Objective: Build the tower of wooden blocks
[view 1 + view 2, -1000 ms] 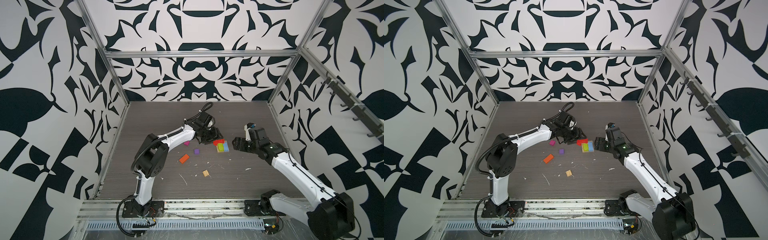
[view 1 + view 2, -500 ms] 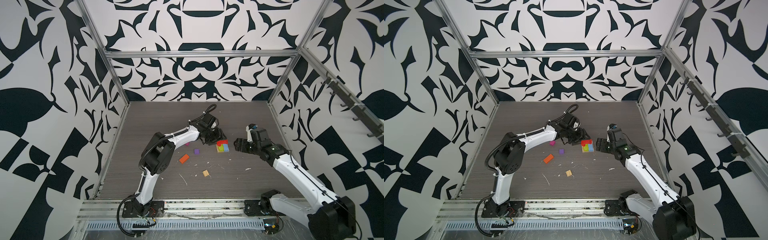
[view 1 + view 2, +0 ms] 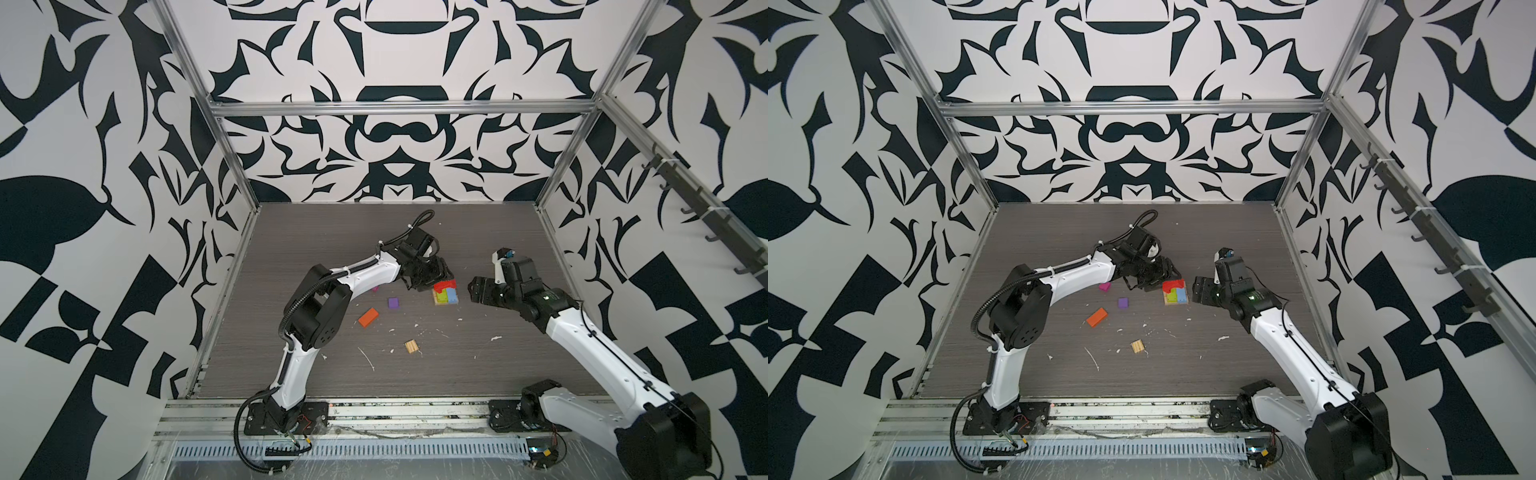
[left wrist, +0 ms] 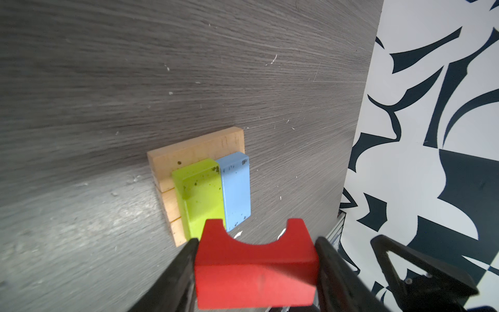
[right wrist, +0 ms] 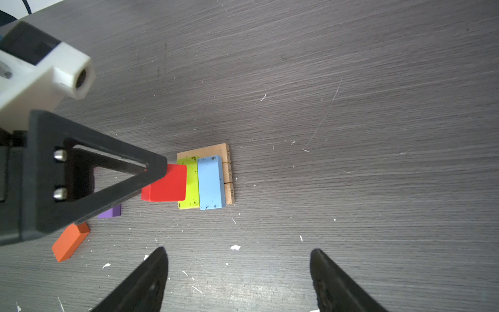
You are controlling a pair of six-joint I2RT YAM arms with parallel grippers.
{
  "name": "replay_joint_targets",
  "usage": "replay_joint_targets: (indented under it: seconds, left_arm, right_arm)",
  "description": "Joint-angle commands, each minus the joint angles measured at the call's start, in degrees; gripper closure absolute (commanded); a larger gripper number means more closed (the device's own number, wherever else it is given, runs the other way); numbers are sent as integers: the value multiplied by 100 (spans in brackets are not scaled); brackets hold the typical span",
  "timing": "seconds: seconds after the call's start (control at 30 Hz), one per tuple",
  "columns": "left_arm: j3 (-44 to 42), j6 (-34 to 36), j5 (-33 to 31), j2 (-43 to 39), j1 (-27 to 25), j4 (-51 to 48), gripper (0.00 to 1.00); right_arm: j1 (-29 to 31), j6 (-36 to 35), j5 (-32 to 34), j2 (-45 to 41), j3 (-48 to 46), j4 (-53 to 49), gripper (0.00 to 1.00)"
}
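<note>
Left wrist view: left gripper (image 4: 256, 251) pinching red arch block (image 4: 253, 275), bottom middle, over edge of lime green block (image 4: 201, 197). Wood block tower (image 4: 216, 175) mid-frame: tan planks (image 4: 189, 151), green, light blue block (image 4: 236, 186). Step: adding red. Next, likely: line up, lower softly. Right gripper (image 5: 238, 259) spread wide, empty.

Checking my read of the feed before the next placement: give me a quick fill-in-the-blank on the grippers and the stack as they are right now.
1. The left gripper is shut on the ___.
2. The green block and blue block lie side by side on ___ tan planks.
3. The right gripper is ___ and empty.

Missing words: red block; three; open.
</note>
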Motion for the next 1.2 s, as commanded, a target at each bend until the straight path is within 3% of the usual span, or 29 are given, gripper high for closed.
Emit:
replay_joint_targets:
  seconds: [0.0, 1.17]
  left_arm:
    - [97, -134, -124, 169, -39, 102, 56]
    - [-271, -418, -583, 95, -150, 284, 55]
  right_arm:
    - [-34, -48, -22, -107, -28, 13, 14]
    - [-56, -71, -448, -63, -131, 171, 15]
